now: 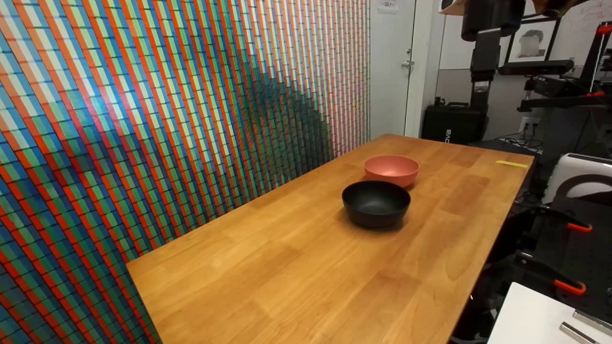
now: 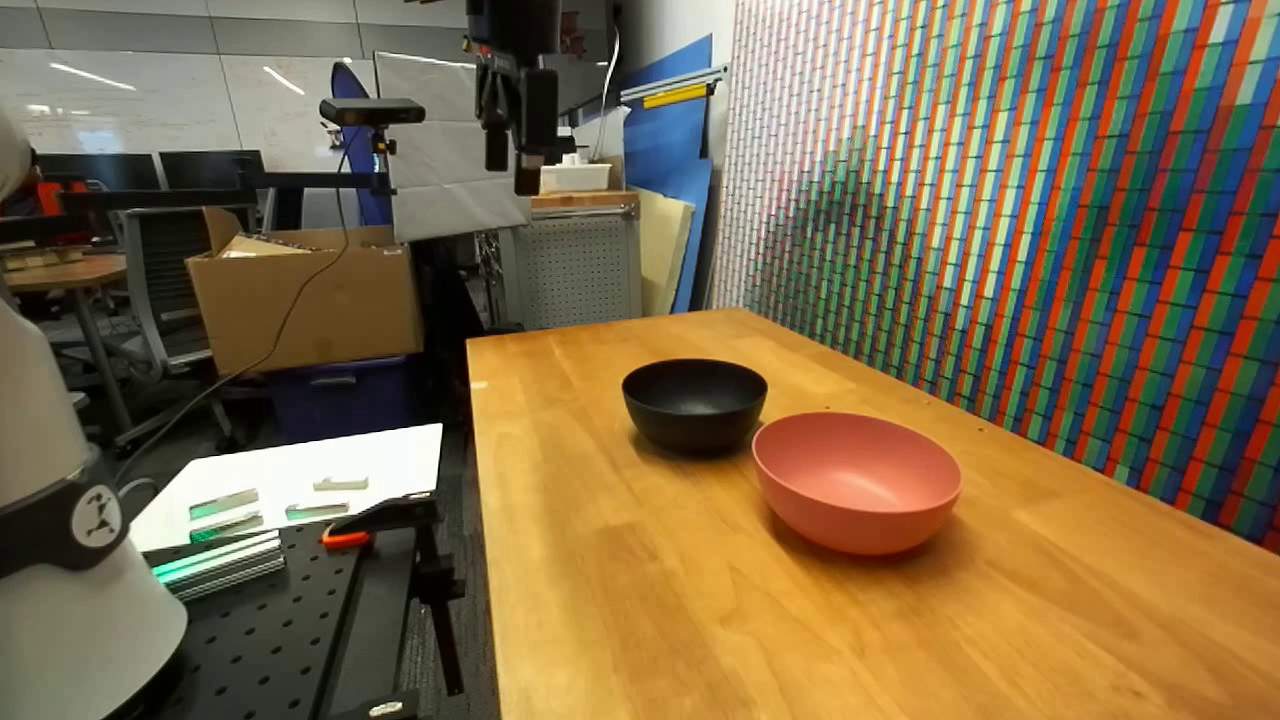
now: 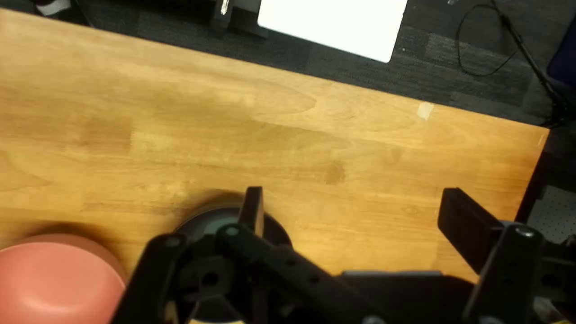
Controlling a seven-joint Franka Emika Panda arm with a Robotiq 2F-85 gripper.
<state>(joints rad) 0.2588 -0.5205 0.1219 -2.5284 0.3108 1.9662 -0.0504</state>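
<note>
Below the claw (image 3: 353, 202) I note a long honey-brown wooden table (image 1: 287, 286), dark grey carpet (image 3: 427, 67) past its edge. In an exterior view, left of the claw: a glossy wall (image 1: 158, 119) of red, green, blue and white strips, then a pale grey door (image 1: 392, 76). In an exterior view, beyond and left of the claw, I log white wall panels (image 2: 165, 115) streaked with reflected light (image 2: 92, 77).

Black bowl (image 1: 376, 205) in front of pink bowl (image 1: 391, 168), wooden tabletop (image 1: 277, 282), multicoloured wall (image 1: 153, 114), pale door (image 1: 389, 76)
</note>
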